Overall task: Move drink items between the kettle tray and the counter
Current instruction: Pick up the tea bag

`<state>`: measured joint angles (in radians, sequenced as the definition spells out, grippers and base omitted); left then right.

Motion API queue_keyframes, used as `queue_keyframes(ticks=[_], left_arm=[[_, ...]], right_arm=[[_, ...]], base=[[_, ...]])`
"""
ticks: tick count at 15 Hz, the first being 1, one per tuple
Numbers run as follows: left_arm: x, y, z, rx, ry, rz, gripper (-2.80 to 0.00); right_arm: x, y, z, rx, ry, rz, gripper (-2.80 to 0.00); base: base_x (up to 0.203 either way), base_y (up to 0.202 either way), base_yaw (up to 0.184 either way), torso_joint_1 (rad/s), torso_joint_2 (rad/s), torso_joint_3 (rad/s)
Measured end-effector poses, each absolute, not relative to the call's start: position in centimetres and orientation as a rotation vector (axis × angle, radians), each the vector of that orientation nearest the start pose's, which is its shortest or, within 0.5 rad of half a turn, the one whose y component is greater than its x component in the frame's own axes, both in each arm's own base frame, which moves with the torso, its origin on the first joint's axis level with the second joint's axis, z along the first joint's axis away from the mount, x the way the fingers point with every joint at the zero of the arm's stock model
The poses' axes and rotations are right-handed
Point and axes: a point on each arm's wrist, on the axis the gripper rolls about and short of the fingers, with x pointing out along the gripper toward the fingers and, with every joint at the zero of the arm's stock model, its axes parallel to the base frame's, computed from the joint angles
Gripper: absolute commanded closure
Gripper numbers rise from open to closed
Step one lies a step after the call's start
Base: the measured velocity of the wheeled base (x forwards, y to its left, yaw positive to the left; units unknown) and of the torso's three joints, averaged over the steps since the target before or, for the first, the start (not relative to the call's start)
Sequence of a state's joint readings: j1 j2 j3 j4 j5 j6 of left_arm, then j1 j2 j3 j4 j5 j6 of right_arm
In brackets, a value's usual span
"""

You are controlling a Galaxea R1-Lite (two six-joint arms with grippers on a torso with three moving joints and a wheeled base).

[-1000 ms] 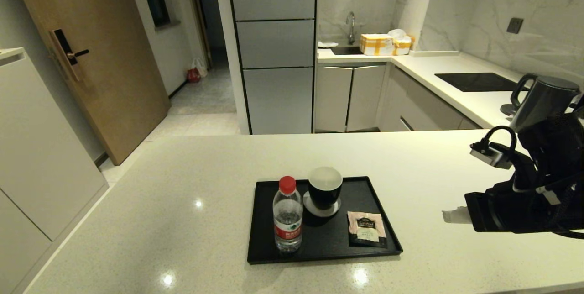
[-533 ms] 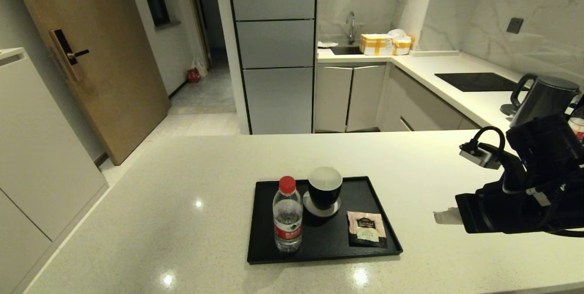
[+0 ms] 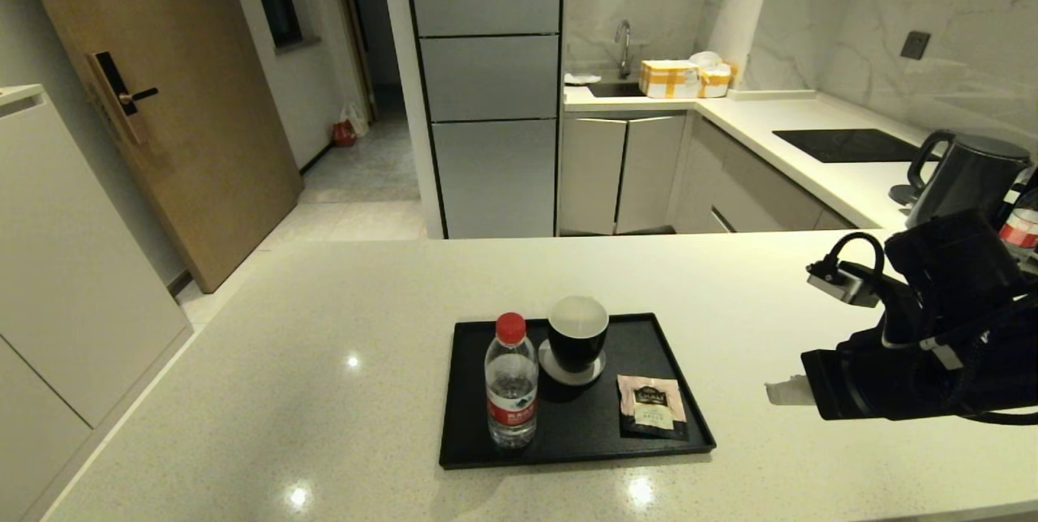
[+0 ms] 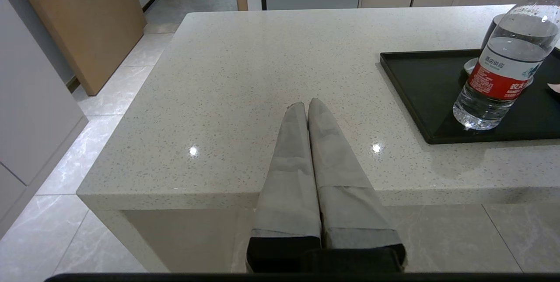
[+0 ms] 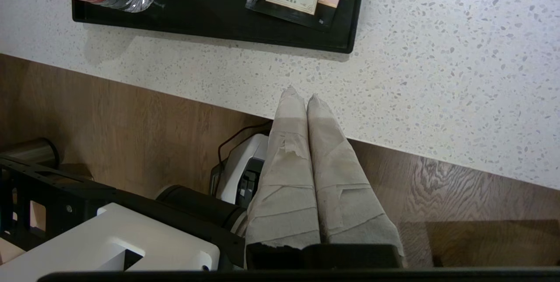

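Head view: the surface [image 3: 324, 360] is a broad, glossy cream stone slab with fine speckles. On it lies the kettle tray [image 3: 478, 441], flat, black, rectangular, with a low raised rim. The water bottle [image 3: 512, 388], clear ribbed plastic with red cap and red label, stands upright at the tray's 9 o'clock side. The tea sachet [image 3: 651, 406], a flat pink-beige square with a dark logo, lies at the tray's 4 o'clock corner. A black cup [image 3: 577, 332] with white inside sits on a round grey coaster at the tray's 12 o'clock edge. The right end effector [image 3: 785, 391], tipped in pale wrapping, hangs at 3 o'clock from the sachet, apart from the tray.

Left wrist view: the left end effector [image 4: 307, 106] has its two grey fabric-wrapped fingers pressed together, holding nothing, over bare surface. The bottle stands on the tray well off at its 2 o'clock.

Right wrist view: the right end effector's tape-wrapped fingers [image 5: 284, 150] are closed against each other, empty, their tips over the surface's edge. The sachet lies at their 12 o'clock inside the tray rim, not touching them; the bottle's base is at 10 o'clock
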<state>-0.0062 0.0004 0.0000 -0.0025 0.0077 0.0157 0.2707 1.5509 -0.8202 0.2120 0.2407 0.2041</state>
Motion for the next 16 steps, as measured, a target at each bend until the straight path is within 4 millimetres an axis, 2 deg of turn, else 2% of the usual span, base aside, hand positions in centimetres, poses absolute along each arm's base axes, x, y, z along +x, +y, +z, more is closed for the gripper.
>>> queue_keyframes(ticks=[9, 16], left_arm=[[-2.3, 0.0, 7.6, 0.015, -0.003, 0.001, 0.0], [-2.3, 0.0, 7.6, 0.015, -0.001, 0.001, 0.0]], right_arm=[[23.7, 8.0, 14.9, 0.144, 1.005, 0.408, 0.0], [25.3, 9.1, 12.9, 0.133, 1.06, 0.421, 0.0]], base=[[0.0, 0.0, 0.0, 0.0, 0.0, 0.0], [0.0, 0.0, 0.0, 0.0, 0.0, 0.0]])
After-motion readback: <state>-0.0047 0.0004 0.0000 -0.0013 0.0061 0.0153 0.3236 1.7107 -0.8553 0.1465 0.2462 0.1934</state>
